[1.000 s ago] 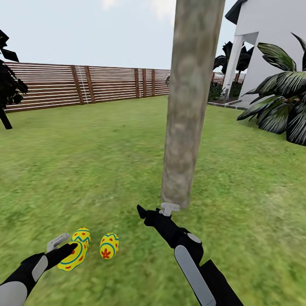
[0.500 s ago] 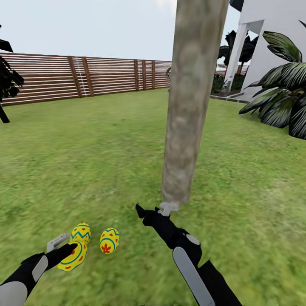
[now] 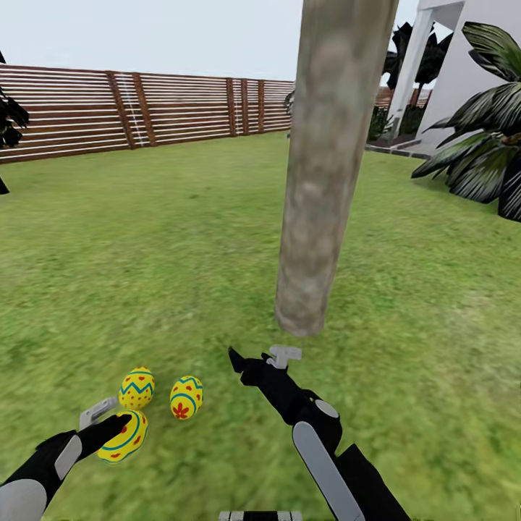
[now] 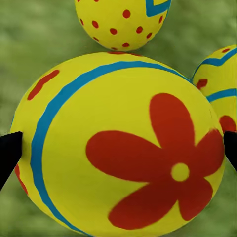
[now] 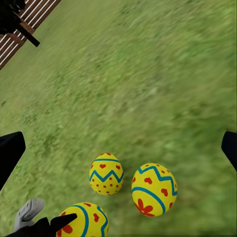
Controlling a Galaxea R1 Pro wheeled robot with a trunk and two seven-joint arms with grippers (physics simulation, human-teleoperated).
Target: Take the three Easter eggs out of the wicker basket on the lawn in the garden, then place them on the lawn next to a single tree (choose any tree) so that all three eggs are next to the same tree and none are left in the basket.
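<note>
Three small yellow eggs painted with red flowers and blue zigzags: two [image 3: 137, 388] [image 3: 186, 397] lying on the mottled green lawn [image 3: 145, 253], the third [image 3: 124, 436] clasped in the black left gripper [image 3: 108, 427], at seven o'clock from the smooth grey-brown tree trunk [image 3: 325, 166]. To finish well: lower until touching grass, just beside the pair, then part fingers slowly to prevent rolling. Black right gripper [image 3: 257, 356] spread wide, holding nothing, near the trunk's base.
</note>
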